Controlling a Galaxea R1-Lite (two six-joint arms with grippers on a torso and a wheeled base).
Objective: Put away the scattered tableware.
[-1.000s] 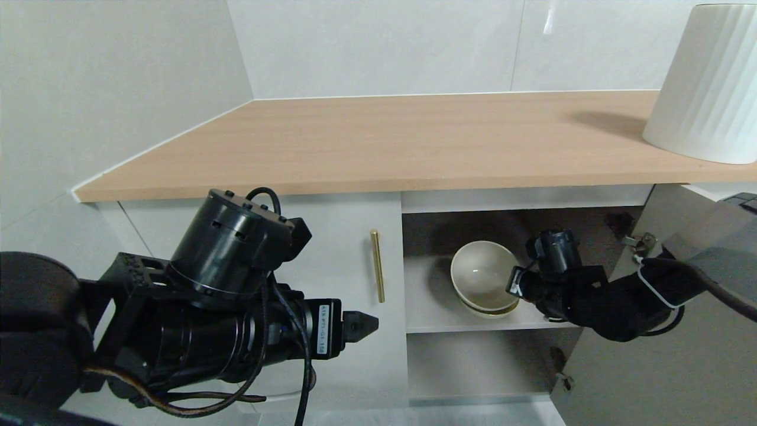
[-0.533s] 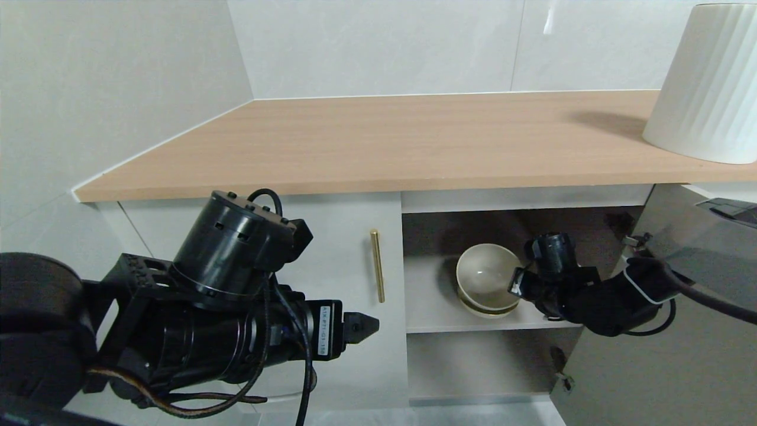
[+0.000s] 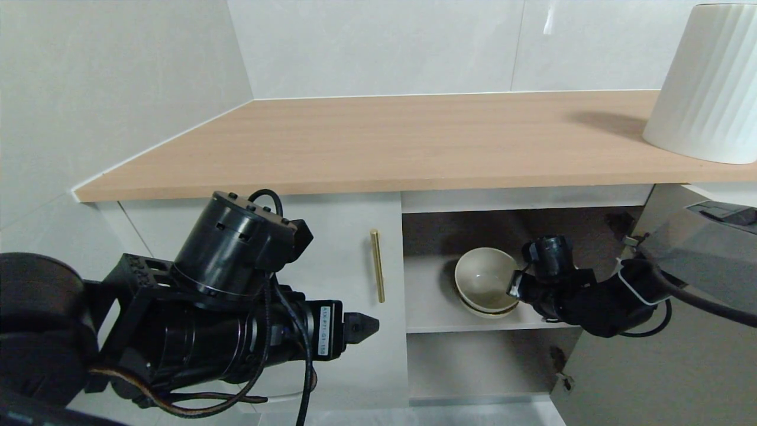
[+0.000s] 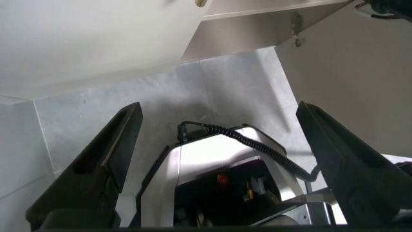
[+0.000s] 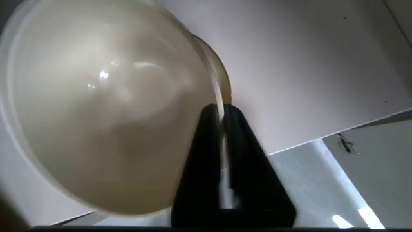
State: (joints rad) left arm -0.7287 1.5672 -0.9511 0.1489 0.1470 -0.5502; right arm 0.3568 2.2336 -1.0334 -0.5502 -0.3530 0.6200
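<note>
A cream bowl (image 3: pixel 484 278) sits tilted on top of another bowl (image 3: pixel 488 308) on the upper shelf (image 3: pixel 432 296) of the open cabinet. My right gripper (image 3: pixel 516 285) is shut on the cream bowl's right rim. In the right wrist view the fingers (image 5: pixel 222 167) pinch the rim of the cream bowl (image 5: pixel 96 109), with the lower bowl's edge (image 5: pixel 215 67) beneath it. My left gripper (image 4: pixel 219 174) hangs open over the floor in front of the shut left cabinet door, holding nothing; in the head view its tip (image 3: pixel 362 326) shows near the door handle.
The left cabinet door (image 3: pixel 331 260) is shut, with a brass handle (image 3: pixel 377 265). The right door (image 3: pixel 668 331) stands open beside my right arm. A white ribbed container (image 3: pixel 707 83) stands at the right of the wooden countertop (image 3: pixel 402 136). A lower shelf (image 3: pixel 479 367) lies below.
My right gripper has lowered the cream bowl and tipped it flatter, down onto the bowl beneath it. The left arm has stayed in place.
</note>
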